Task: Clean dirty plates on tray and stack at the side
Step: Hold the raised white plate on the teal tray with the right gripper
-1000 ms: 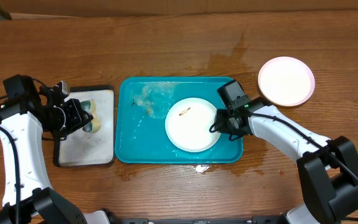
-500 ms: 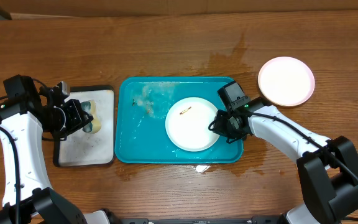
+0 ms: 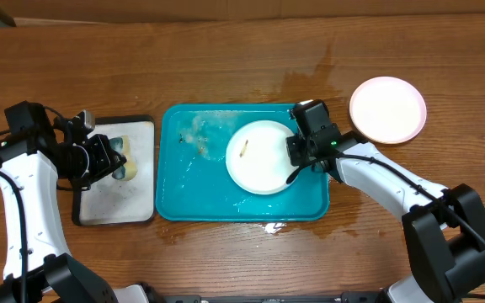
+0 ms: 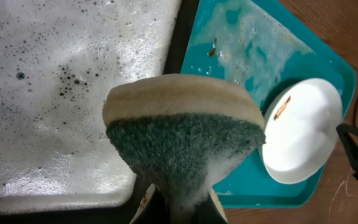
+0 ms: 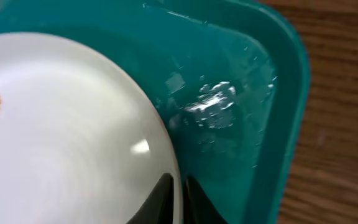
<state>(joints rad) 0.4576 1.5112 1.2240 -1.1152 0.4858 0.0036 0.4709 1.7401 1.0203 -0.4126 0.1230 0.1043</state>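
Observation:
A white plate (image 3: 258, 158) with a small brown smear stands tilted on the right half of the teal tray (image 3: 183, 198). My right gripper (image 3: 296, 156) is shut on its right rim. In the right wrist view the thin rim of the plate (image 5: 67, 130) runs between the two fingers of my right gripper (image 5: 180, 200), above the wet tray (image 5: 278, 93). A second, pale plate (image 3: 387, 109) lies on the table to the right of the tray. My left gripper (image 3: 110, 158) is shut on a soapy yellow-and-green sponge (image 4: 179, 130), held over the edge of a small tray.
A small black-rimmed white tray (image 3: 116, 206), covered in suds, sits to the left of the teal tray. Foam and brown specks lie in the teal tray's far left corner (image 4: 229, 37). A wet patch (image 3: 310, 80) darkens the wood behind the tray.
My right gripper has closed on the white plate's rim and lifted that side, and the plate has shifted a little towards the tray's far edge. The left arm with the sponge has stayed put.

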